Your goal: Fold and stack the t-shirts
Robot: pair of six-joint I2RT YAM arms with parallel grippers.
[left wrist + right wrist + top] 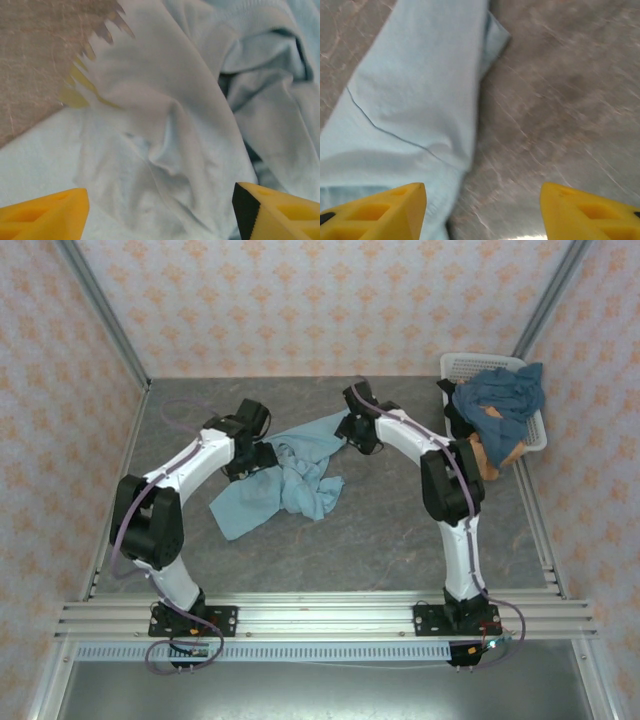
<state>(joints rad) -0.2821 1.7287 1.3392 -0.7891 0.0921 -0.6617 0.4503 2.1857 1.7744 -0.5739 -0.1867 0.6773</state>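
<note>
At the near edge of the table (400,540), two arm bases bolted side by side, both arms reaching toward the middle.

Past them, about mid-table and a little left of centre, the sky-blue t-shirt (285,485): crumpled and unfolded on the grey surface. One flat corner pointing toward the near left, a bunched heap in the middle, a long strip stretched toward the far right.

Over the left side of that shirt, the left gripper (258,455), pointing down. Seen from the left wrist: yellow fingers (50,217) spread wide, nothing pinched between them. Beneath them, rumpled folds of light-blue cloth with a pale print (125,75), jagged along its edge and touched with yellow. Bare table at the upper left of that view.

At the far end of the strip, the right gripper (352,432), low over the table. Seen from the right wrist: fingers well apart, gripping nothing. Light-blue cloth under the left-hand finger, bare marbled table under the other.

In the far right corner, a white lattice basket (462,364). Heaped in it, the slate-blue t-shirt (505,395), spilling over the rim. Below that, the orange-tan t-shirt (492,458), hanging over the basket's near end and partly hidden behind the right arm's elbow.
</note>
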